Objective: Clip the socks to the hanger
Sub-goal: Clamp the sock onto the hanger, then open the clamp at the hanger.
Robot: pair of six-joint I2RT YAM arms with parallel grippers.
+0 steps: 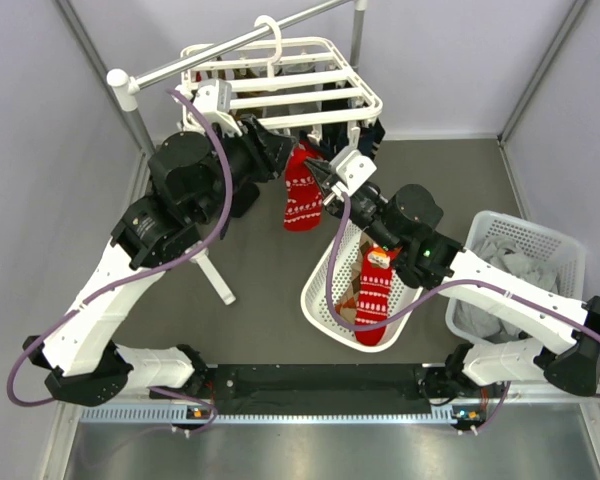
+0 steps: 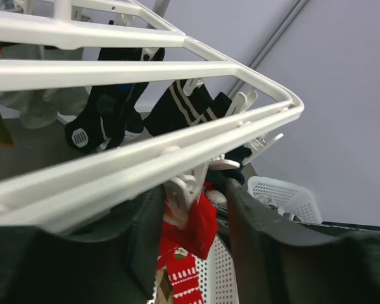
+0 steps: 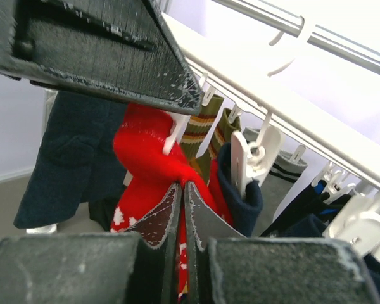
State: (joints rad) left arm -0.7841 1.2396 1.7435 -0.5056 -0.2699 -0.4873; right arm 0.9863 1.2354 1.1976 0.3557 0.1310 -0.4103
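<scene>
Right gripper [image 3: 182, 187] is up under the front edge of the hanger [image 1: 310, 78], fingers clenched on the red sock [image 3: 145, 158], which hangs just below that edge. Left gripper [image 2: 195, 190] sits at the same edge from the other side, fingers partly open, one on each side of a white clip [image 2: 185, 185]; there's a gap on one side, so nothing is grasped. It's crowded under the hanger: an olive striped sock [image 3: 202, 126] and a navy sock [image 3: 240, 199] on its own clip hang right beside the red one, and dark socks [image 2: 107, 120] dangle from the bars behind. The hanger hooks onto a metal rail [image 1: 250, 40]. Below the hanger, the oval basket [image 1: 320, 295] holds a second red sock [image 1: 375, 290]; further off from the hanger, a rectangular basket [image 1: 578, 252] holds grey laundry [image 1: 510, 262]
</scene>
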